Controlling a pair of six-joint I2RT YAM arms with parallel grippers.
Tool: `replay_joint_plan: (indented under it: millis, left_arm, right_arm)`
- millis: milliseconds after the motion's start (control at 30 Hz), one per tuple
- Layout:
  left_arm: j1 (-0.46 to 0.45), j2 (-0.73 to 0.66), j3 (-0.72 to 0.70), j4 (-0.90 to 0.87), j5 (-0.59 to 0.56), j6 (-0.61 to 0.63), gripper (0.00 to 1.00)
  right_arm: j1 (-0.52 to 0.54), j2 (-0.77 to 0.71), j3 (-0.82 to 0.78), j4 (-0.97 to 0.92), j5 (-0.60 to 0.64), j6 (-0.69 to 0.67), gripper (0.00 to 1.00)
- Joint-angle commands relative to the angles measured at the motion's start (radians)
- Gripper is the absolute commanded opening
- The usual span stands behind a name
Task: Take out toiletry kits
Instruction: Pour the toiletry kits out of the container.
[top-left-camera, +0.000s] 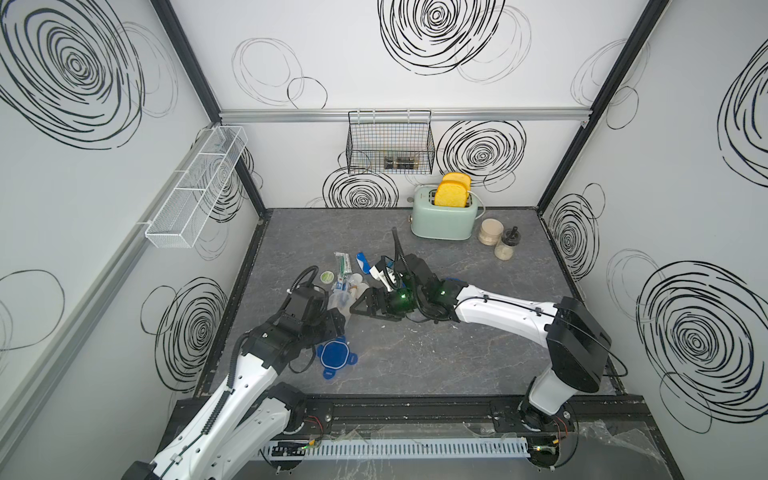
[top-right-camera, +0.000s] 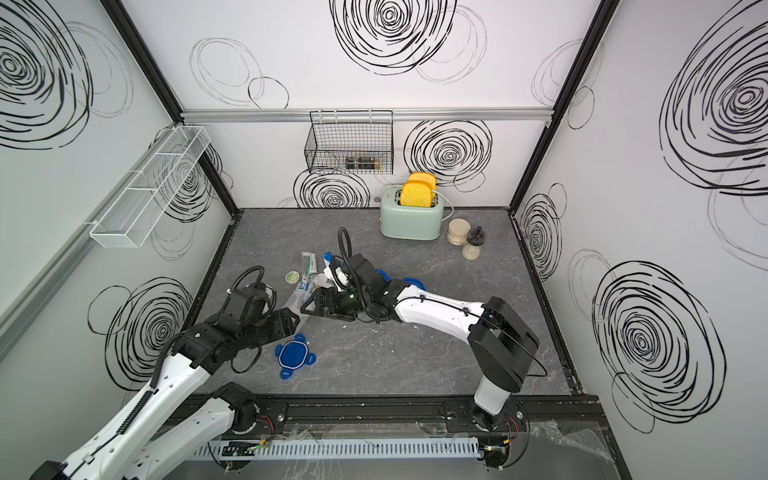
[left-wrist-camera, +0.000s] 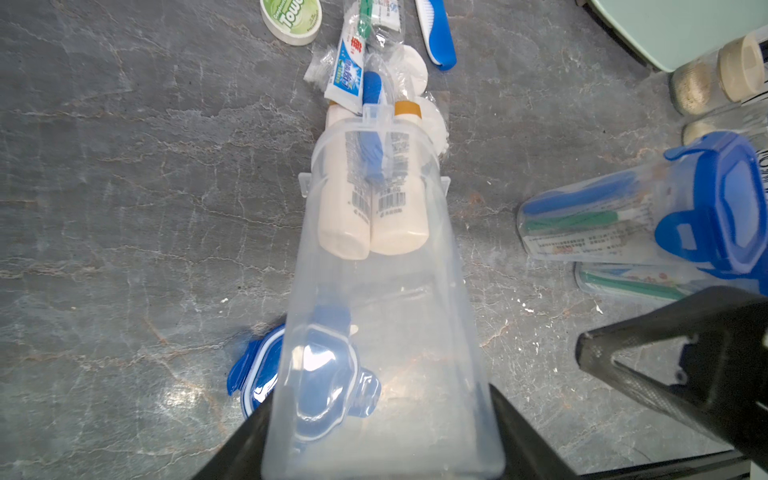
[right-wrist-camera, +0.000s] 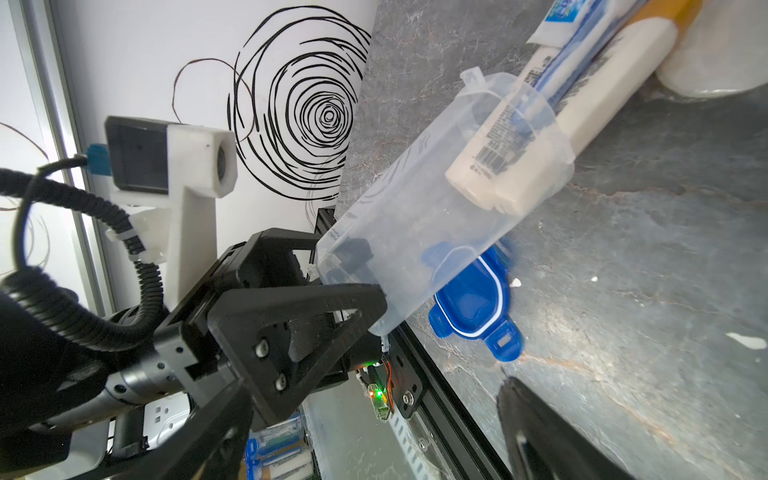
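My left gripper (left-wrist-camera: 382, 432) is shut on the base of a clear jar (left-wrist-camera: 382, 291), which is tilted with its mouth down on the table. Two cream bottles (left-wrist-camera: 374, 208) with tan caps lie half out of the mouth, with a blue toothbrush between them. Just beyond lie a toothpaste tube (left-wrist-camera: 345, 70), a round green tin (top-left-camera: 328, 276), a green sachet (top-left-camera: 343, 264) and a blue folding toothbrush (top-left-camera: 365, 262). My right gripper (top-left-camera: 363, 305) stands open beside the jar (top-left-camera: 345, 297) with nothing between its fingers. Two more clear jars stand lidded with kit items inside.
A loose blue four-tab lid (top-left-camera: 332, 353) lies under the held jar near my left arm. At the back stand a mint toaster (top-left-camera: 444, 220) with yellow toast, a beige jar (top-left-camera: 490, 232) and a grinder (top-left-camera: 507, 245). A black wire basket (top-left-camera: 390, 143) and a white mesh shelf (top-left-camera: 195, 191) hang on the walls.
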Motion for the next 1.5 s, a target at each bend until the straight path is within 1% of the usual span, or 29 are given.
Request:
replay_joint_plan:
  millis: [0,167,333,500,1033,1300,1467]
  left_arm:
    - [0.01,-0.005,0.036,0.015,-0.012,0.02,0.2]
    - [0.012,-0.008,0.04,0.014,0.0,0.02,0.2]
    - [0.019,0.017,0.066,-0.016,0.014,0.038,0.2]
    - [0.022,0.023,0.092,-0.034,0.024,0.046,0.19]
    - [0.031,0.028,0.216,-0.189,0.034,0.11,0.18]
    - [0.035,0.019,0.312,-0.291,0.013,0.14,0.19]
    - [0.041,0.021,0.336,-0.28,-0.041,0.14,0.19]
  right_arm:
    - [-0.001,-0.045,-0.02,-0.019,0.022,-0.031,0.94]
    - [0.005,-0.075,-0.029,-0.039,0.021,-0.045,0.94]
    - [0.005,-0.123,-0.083,-0.027,0.044,-0.041,0.93]
    - [0.005,-0.151,-0.099,-0.039,0.049,-0.049,0.92]
    - [0.003,-0.202,-0.129,-0.046,0.054,-0.064,0.92]
    - [0.003,-0.216,-0.143,-0.043,0.054,-0.065,0.92]
    - [0.003,-0.221,-0.145,-0.039,0.057,-0.066,0.92]
